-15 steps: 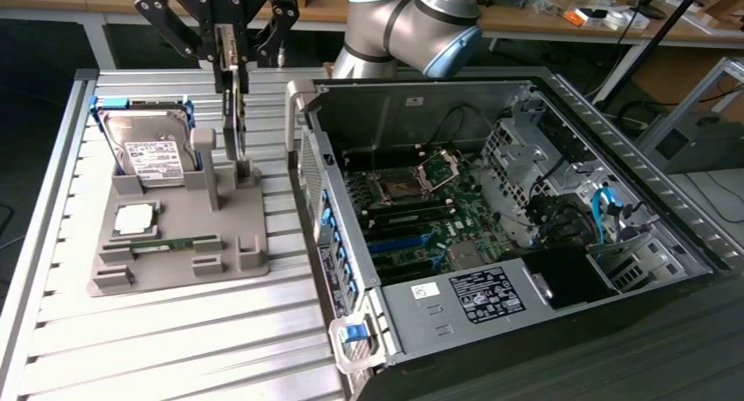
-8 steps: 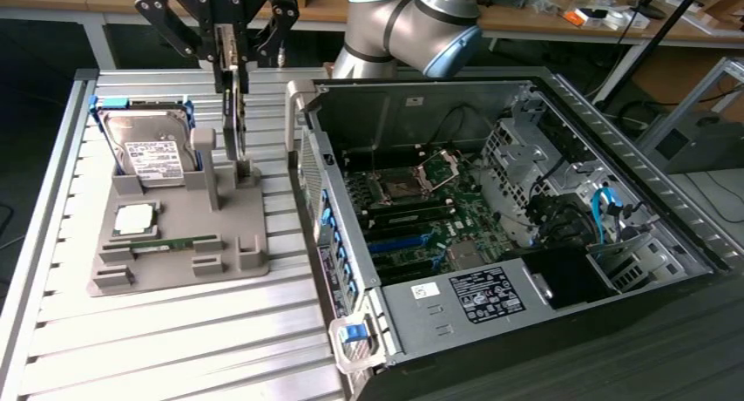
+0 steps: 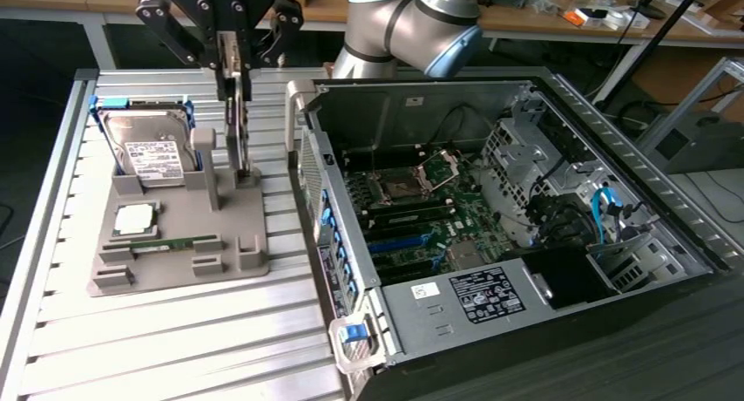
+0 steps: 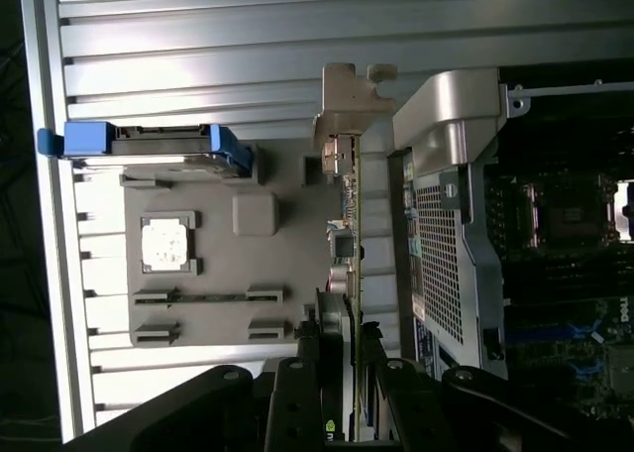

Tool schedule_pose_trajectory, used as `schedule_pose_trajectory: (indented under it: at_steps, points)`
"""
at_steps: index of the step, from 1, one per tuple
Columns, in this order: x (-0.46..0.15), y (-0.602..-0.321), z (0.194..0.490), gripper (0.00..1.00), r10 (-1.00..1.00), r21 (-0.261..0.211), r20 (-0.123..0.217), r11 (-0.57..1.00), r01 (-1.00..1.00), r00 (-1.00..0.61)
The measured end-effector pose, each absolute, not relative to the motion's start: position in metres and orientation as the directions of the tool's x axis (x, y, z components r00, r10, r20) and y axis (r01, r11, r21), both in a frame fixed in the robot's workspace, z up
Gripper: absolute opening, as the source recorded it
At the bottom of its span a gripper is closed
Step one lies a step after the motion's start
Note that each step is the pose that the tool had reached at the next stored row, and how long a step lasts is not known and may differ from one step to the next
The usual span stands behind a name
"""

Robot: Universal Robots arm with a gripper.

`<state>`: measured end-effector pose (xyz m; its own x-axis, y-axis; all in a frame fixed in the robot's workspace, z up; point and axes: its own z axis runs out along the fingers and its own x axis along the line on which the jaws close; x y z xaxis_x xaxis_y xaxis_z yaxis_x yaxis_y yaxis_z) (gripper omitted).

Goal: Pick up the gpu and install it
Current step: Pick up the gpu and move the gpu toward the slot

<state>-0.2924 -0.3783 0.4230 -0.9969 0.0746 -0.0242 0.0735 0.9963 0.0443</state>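
**The gpu is pinched in my end effector, over the grey holder**

My end effector [image 3: 233, 77] points straight down. Its two fingers [image 4: 297, 402] are pressed onto the gpu [image 3: 240, 135], one on each flat side, near the upper edge of the card. The gpu stands upright, thin and dark. In the wrist view I see it edge-on, running out from between my fingers, with its pale end bracket [image 4: 347, 105] at the end away from them. The lower edge of the card points down toward the grey holder [image 3: 186, 261]. I cannot tell if it sits in the holder's slot or hangs above it.

The next places are as the exterior view shows them, counted from the gpu. At about nine o'clock, a silver hard drive [image 3: 145, 152] with a white label leans in a blue frame at the back of the holder. At about eight o'clock, a square processor chip [image 3: 134, 218] lies flat in its pocket. Just under the chip, at about seven o'clock, a slim green RAM stick [image 3: 174, 242] lies flat too. The holder rests on a counter [image 3: 174, 340] of ribbed metal slats.

At about three o'clock, just beside the holder, an open computer case [image 3: 465, 301] lies on its side. Its motherboard [image 3: 407, 200] is uncovered inside. My arm [image 3: 407, 26] rises at about one o'clock, behind the rim of the case.
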Motion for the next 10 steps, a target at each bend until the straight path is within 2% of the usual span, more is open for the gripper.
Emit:
schedule_pose_trajectory:
  at_steps: [10]
  points:
    - [-0.268, -0.384, 0.423, 0.27, 0.075, 0.044, -0.023, 0.996, 0.074, -0.997]
